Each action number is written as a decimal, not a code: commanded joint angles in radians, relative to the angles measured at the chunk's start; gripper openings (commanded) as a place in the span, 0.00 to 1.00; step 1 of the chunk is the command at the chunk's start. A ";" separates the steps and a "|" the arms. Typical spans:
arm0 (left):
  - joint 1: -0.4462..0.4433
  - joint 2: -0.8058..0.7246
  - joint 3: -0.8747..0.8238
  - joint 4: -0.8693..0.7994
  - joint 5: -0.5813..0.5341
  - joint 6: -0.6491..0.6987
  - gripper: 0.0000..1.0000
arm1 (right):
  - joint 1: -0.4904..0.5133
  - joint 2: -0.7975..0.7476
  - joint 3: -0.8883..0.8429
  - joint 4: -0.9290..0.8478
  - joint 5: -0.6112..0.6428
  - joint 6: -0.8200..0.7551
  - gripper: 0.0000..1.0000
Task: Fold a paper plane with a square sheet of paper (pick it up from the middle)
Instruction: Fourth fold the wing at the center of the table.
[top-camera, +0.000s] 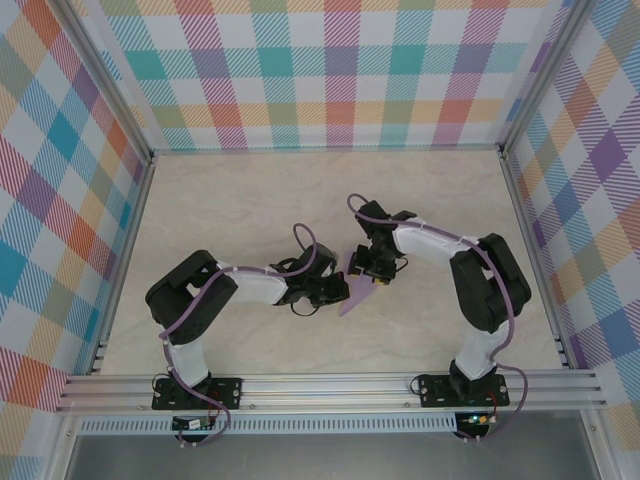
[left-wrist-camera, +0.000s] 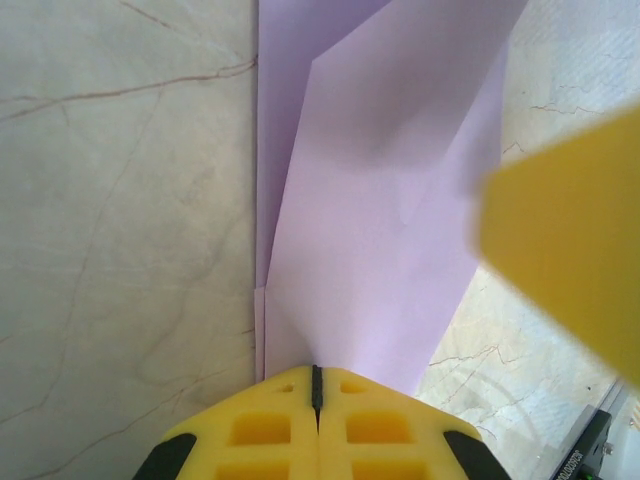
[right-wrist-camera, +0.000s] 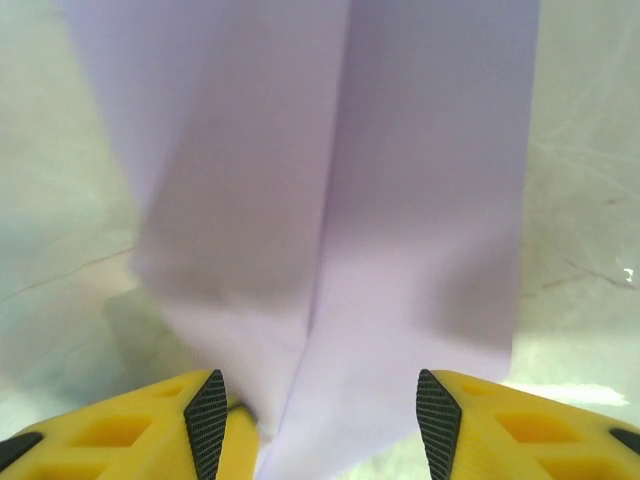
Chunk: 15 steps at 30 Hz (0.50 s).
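Okay, so the left claw (left-wrist-camera: 316, 372) is seen shut tight, its two yellow fingertips pressed together, and the narrow end of the sheet of paper (left-wrist-camera: 380, 200) looks to be pinched right at that seam. From there the lavender paper runs straight out ahead of the fingertips and widens as it goes. A slanted fold edge can be made out at the end farthest from the claw.

The right claw (right-wrist-camera: 325, 400) is held about half open, with its fingers set astride the paper and a clear gap left on one side, so nothing is judged to be clamped there. A long crease runs straight away from between those fingers, down the middle of the paper.

Beyond both claws there's just the marble-look tabletop (left-wrist-camera: 120, 250), and the paper is held low over it, between the two claws.

Progress, as a guess: somewhere mid-fold. A centre crease and at least one angled flap are in place, but a slim dart hasn't been reached and no narrow wings can be seen (it's more of a wide wedge right now). The long axis is taken to follow that centre crease, with the tapered end at the left claw. Which end will be the nose can't be told for sure.
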 joint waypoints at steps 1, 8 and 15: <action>-0.008 0.058 -0.034 -0.152 -0.016 0.024 0.00 | -0.013 -0.123 0.011 -0.001 -0.055 -0.052 0.56; -0.010 0.067 -0.032 -0.176 -0.018 0.035 0.00 | -0.014 -0.175 -0.172 0.214 -0.203 -0.130 0.13; -0.010 0.065 -0.029 -0.194 -0.025 0.029 0.00 | -0.014 -0.159 -0.308 0.416 -0.285 -0.163 0.00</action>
